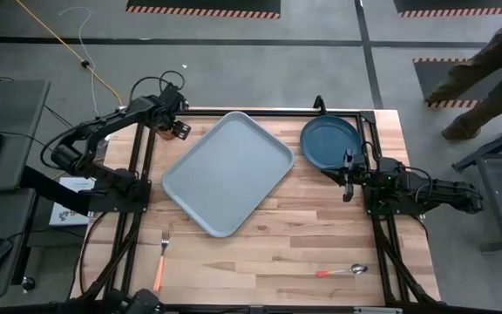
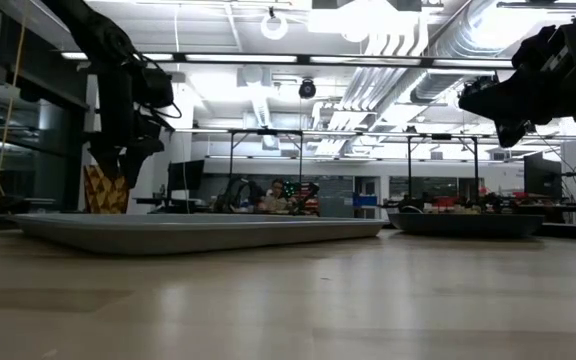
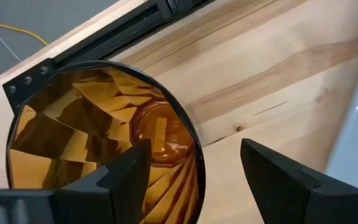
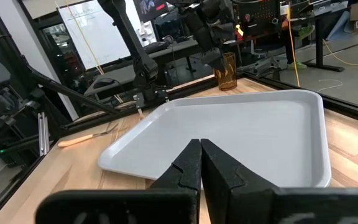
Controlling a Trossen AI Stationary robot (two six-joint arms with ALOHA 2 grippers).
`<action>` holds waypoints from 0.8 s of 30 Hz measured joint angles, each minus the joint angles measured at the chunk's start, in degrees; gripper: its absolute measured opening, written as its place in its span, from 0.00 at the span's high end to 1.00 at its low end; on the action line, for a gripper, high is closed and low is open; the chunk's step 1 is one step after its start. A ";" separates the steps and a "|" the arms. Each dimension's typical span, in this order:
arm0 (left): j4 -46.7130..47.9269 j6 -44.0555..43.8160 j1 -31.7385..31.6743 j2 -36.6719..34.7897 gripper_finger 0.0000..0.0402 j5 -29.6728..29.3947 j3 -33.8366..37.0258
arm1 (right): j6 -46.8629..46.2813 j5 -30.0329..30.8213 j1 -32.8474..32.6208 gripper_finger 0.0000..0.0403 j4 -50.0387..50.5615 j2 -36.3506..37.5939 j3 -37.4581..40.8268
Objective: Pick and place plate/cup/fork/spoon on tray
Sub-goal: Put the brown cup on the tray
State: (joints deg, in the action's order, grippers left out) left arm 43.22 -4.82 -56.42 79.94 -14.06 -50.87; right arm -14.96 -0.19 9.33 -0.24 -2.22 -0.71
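The amber cup (image 1: 179, 131) stands upright on the table by the tray's far left corner; it also shows in the low view (image 2: 107, 189). My left gripper (image 3: 194, 171) is open over it, one finger inside the cup (image 3: 92, 143) and one outside. The grey-blue tray (image 1: 229, 170) lies mid-table. The dark blue plate (image 1: 329, 142) lies flat to its right. My right gripper (image 1: 349, 181) is shut and empty, raised near the plate's near edge. The fork (image 1: 161, 260) and the spoon (image 1: 342, 271) lie near the table's near edge. My left gripper comes from above and straddles the cup's rim (image 3: 194, 155). One finger (image 3: 129, 174) is inside the cup and the other (image 3: 272, 168) is outside, with a gap to the wall. Whether the inner finger touches the cup, I cannot tell.
A black frame rail (image 3: 104, 37) runs just behind the cup at the table's far edge. A person's legs (image 1: 486, 70) show on the floor beyond the far right corner. Bare wood lies between the tray and the cutlery.
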 joint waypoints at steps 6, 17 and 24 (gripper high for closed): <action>-0.27 -0.02 0.00 0.20 0.54 -0.02 -0.02 | 0.00 0.00 0.00 1.00 0.00 -0.02 0.00; 1.49 0.94 0.24 -2.12 0.96 -0.05 -1.18 | 0.00 0.01 -0.01 1.00 -0.01 -0.01 0.00; 9.94 -0.38 7.70 -3.71 0.98 -0.24 -12.97 | 0.01 -0.01 0.00 1.00 0.00 -0.02 0.00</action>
State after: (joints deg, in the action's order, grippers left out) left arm 53.16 -5.20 -48.72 76.23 -14.30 -63.84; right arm -14.95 -0.21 9.33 -0.24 -2.24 -0.71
